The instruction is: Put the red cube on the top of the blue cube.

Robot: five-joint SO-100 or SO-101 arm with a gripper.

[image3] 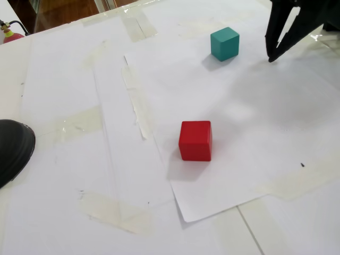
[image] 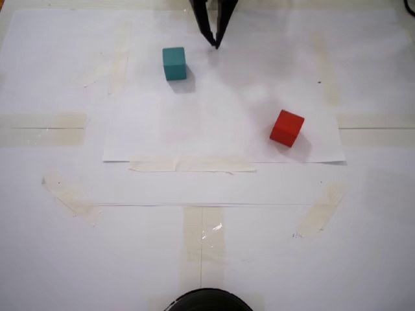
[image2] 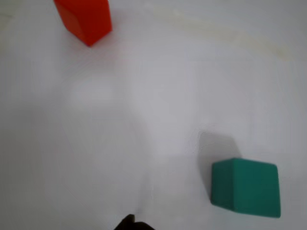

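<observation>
White paper sheets [image: 214,181], taped down with strips of translucent tape [image: 192,166], cover the whole table in both fixed views. At the far edge of a fixed view the black gripper [image: 214,44] reaches down from the top of the frame, its two dark fingers [image: 206,26] converging to a point just above the paper, tips close together and clasping nothing. From the side, in a fixed view, the same gripper [image3: 272,57] hangs at the upper right, tilted so the tips angle toward the paper, with only the lower part of the arm visible. The blue cube [image: 174,63] sits flat on the paper just beside the fingertips, to their left in that view, apart from them. The red cube [image: 286,127] rests well apart from it, nearer the sheet's front right corner, turned slightly askew. Through the wrist view the blue cube [image2: 245,187] lies at lower right and the red cube [image2: 85,19] at the upper left edge, partly cut off. A dark rounded object [image3: 13,149] intrudes at the table's near edge.
</observation>
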